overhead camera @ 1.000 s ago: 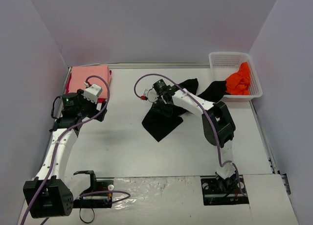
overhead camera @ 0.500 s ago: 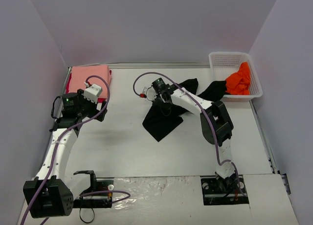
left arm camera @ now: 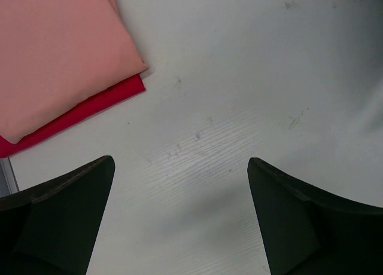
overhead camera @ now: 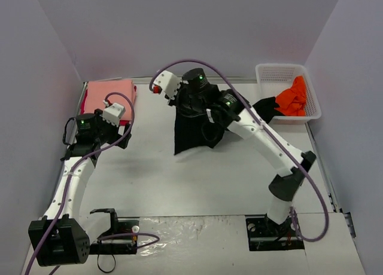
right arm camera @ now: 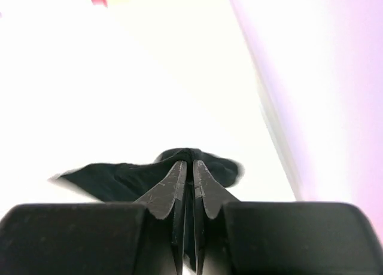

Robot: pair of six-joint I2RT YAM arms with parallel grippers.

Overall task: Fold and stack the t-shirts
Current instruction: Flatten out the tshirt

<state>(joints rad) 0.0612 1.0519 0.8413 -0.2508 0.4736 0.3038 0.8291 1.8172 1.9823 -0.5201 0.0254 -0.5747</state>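
Observation:
My right gripper (overhead camera: pixel 190 104) is raised above the table's middle, shut on a fold of the black t-shirt (overhead camera: pixel 194 134). The shirt hangs down from it, and one part trails right toward the basket. In the right wrist view the gripper (right arm camera: pixel 189 162) pinches black cloth (right arm camera: pixel 119 176) between its closed fingers. A folded salmon-pink t-shirt (overhead camera: pixel 111 89) lies on a red one (overhead camera: pixel 85 100) at the back left. Their corners, pink (left arm camera: pixel 60 54) over red (left arm camera: pixel 102 101), show in the left wrist view. My left gripper (left arm camera: pixel 181 162) hovers open over bare table just beside that stack. The orange t-shirt (overhead camera: pixel 292 98) lies crumpled in the basket.
The white mesh basket (overhead camera: pixel 281 70) stands at the back right corner against the wall. Purple cables loop over both arms. Walls close in the table on the left, back and right.
The right gripper has shut on the black t-shirt and swung up and left, lifting most of the cloth off the table. The left arm has stayed put.

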